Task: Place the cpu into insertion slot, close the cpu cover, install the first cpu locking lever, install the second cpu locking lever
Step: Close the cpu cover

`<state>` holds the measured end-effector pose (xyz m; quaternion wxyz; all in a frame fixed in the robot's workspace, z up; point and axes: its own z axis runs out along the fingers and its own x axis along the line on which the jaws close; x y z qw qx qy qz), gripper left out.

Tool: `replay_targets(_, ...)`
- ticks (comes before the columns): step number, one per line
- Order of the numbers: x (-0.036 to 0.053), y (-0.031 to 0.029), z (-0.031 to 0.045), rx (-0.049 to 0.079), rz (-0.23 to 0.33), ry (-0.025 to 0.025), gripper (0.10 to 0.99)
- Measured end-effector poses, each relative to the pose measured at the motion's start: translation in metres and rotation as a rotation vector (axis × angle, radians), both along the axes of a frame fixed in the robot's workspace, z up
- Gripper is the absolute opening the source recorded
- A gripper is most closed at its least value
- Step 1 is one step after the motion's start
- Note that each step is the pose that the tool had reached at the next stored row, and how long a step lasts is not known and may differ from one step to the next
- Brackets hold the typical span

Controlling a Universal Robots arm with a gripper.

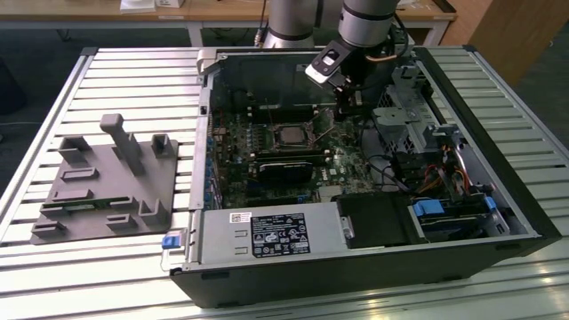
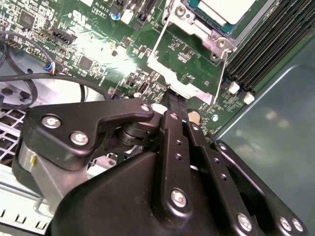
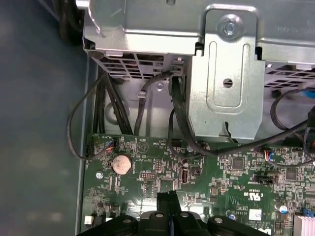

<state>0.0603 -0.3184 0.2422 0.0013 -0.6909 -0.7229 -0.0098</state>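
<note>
cpu (image 2: 224, 7) sits in the insertion slot (image 1: 277, 135) on the green motherboard (image 3: 221, 172). The cpu cover (image 2: 194, 24) frame is open, sticking out toward the gripper, and a thin wire locking lever (image 2: 220, 73) runs along the socket edge. Gripper (image 1: 345, 110) is down inside the open PC case (image 1: 356, 280) just beside the socket, on the exterior view's right of it. Its fingers (image 3: 162, 201) are pinched narrow, tips near the board, and they're not gripping anything. Case is on the slatted counter (image 1: 89, 267), right next to the grey fixture plate (image 1: 106, 180).
</note>
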Motion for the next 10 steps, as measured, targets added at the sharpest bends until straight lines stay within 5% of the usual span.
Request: replay_targets(10,-0.0122,0.0000,0.0000,0.000,0.000,0.0000,0.106)
